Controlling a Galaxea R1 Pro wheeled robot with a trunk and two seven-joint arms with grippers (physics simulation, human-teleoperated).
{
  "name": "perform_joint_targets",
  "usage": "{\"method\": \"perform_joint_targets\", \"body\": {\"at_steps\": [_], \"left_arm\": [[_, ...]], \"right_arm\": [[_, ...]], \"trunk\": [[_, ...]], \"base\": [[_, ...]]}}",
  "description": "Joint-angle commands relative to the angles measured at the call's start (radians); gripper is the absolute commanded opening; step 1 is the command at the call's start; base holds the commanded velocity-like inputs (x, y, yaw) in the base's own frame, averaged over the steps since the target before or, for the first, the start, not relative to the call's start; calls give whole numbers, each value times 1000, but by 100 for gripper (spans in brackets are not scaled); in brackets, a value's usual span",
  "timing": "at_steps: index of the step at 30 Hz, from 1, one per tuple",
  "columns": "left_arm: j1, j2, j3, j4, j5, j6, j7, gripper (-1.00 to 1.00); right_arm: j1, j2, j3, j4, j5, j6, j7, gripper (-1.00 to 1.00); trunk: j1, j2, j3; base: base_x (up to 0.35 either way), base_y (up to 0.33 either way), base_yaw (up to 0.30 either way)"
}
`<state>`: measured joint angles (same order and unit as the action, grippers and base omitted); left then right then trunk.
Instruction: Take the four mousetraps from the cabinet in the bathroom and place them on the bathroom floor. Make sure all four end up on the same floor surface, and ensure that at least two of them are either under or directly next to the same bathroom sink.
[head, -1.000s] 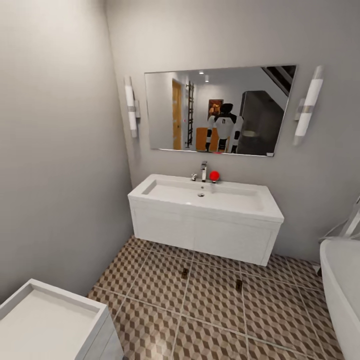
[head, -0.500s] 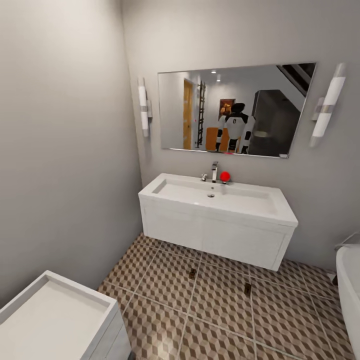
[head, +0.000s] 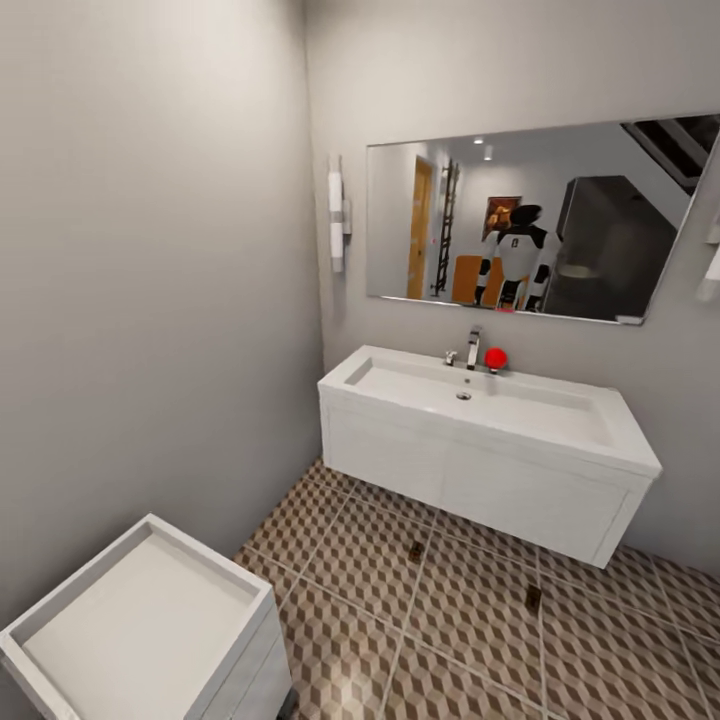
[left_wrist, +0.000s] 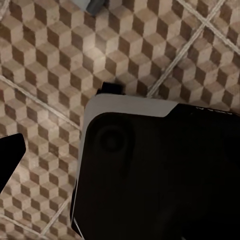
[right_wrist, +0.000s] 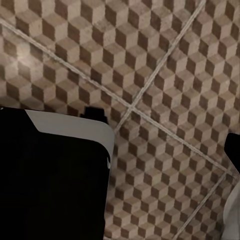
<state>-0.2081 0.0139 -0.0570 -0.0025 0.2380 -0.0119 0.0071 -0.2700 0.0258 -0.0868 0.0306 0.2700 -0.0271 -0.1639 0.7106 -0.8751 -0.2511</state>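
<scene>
End effector state impossible to tell from either wrist view: dark robot housing (left_wrist: 160, 175) over cube-patterned bathroom floor (left_wrist: 45, 65). Farther out, from the head camera: two mousetraps (head: 416, 551) flat on the tiles (head: 470, 610), well apart from each other, just in front of the white sink (head: 480, 400). Chrome tap (head: 473, 348) and red ball (head: 495, 358) at the basin's back edge. White drawer unit (head: 150, 610) near the left wall.

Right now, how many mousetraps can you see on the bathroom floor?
2. One mousetrap lies on the floor just in front of the sink vanity, near its middle; the other mousetrap lies further right. Others may be out of view.
</scene>
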Motion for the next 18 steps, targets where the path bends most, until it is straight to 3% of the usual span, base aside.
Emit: {"method": "perform_joint_targets", "body": {"at_steps": [1, 6, 18], "left_arm": [[0, 0, -6, 0, 8, -1, 1, 100], [6, -2, -6, 0, 9, -2, 1, 100], [9, -2, -6, -1, 9, -2, 1, 100]], "right_arm": [[-2, 0, -8, 3, 11, -2, -5, 100], [-2, -1, -7, 3, 15, -1, -5, 100], [20, 7, -7, 3, 94, -1, -5, 100]], "trunk": [[0, -1, -1], [0, -1, -1], [0, -1, -1]], "base": [[0, 0, 278], [0, 0, 279], [0, 0, 279]]}}
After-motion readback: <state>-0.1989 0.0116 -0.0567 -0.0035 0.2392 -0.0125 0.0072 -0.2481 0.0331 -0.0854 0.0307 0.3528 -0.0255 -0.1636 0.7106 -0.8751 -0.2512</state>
